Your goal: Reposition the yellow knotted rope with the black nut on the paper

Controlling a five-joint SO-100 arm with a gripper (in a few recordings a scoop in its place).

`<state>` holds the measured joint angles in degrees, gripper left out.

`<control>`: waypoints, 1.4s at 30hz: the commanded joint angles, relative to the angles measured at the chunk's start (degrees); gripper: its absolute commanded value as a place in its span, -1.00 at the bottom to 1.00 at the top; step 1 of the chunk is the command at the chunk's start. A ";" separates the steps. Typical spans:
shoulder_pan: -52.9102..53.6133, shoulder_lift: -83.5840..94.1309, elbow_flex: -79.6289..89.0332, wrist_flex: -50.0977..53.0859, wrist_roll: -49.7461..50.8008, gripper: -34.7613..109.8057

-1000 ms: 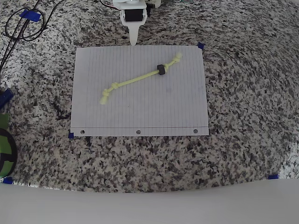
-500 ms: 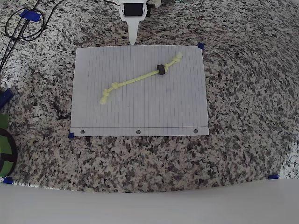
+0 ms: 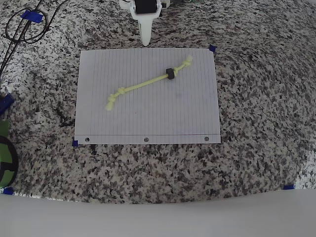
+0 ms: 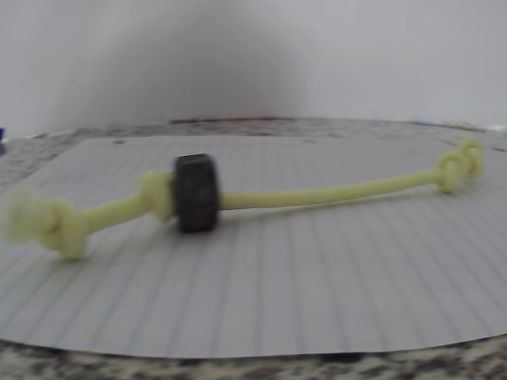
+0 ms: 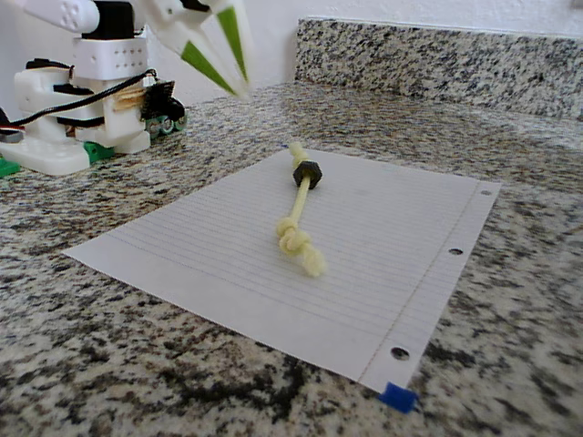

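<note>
The yellow knotted rope (image 3: 143, 85) lies diagonally across the upper half of the paper (image 3: 148, 118), its knotted ends at the lower left and upper right. The black nut (image 3: 170, 73) sits on the cord close to the upper-right knot. My gripper (image 3: 145, 42) hangs just beyond the paper's far edge, above the granite, shut and holding nothing. In the wrist view the rope (image 4: 317, 194) runs across the paper (image 4: 277, 293) with the nut (image 4: 196, 192) left of centre. From the fixed view the gripper (image 5: 240, 86) is raised behind the rope (image 5: 296, 214), the nut (image 5: 306, 172) and the paper (image 5: 209, 246).
Black cables (image 3: 24, 24) loop at the counter's far left corner. A green and black object (image 3: 5, 158) sits at the left edge. Blue tape bits (image 3: 212, 48) mark the paper's corners. The arm's base (image 5: 64, 118) stands at the left, a granite backsplash (image 5: 437, 55) behind.
The gripper has drawn back from the paper's far edge and shifted slightly right. The rope, nut and paper have not moved.
</note>
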<state>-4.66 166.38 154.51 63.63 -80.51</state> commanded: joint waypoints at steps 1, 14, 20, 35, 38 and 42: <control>-1.49 -6.06 -4.39 0.70 0.62 -0.51; -7.21 -25.14 -13.27 -0.88 0.70 -0.38; -9.58 -32.17 -15.73 -5.10 8.09 -0.29; -13.80 -42.19 -18.19 -5.36 22.85 -0.03; -14.15 -44.21 -19.16 -5.36 22.94 -0.03; -15.29 -47.37 -20.74 -4.75 22.94 -0.03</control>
<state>-19.25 120.32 136.32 58.36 -58.10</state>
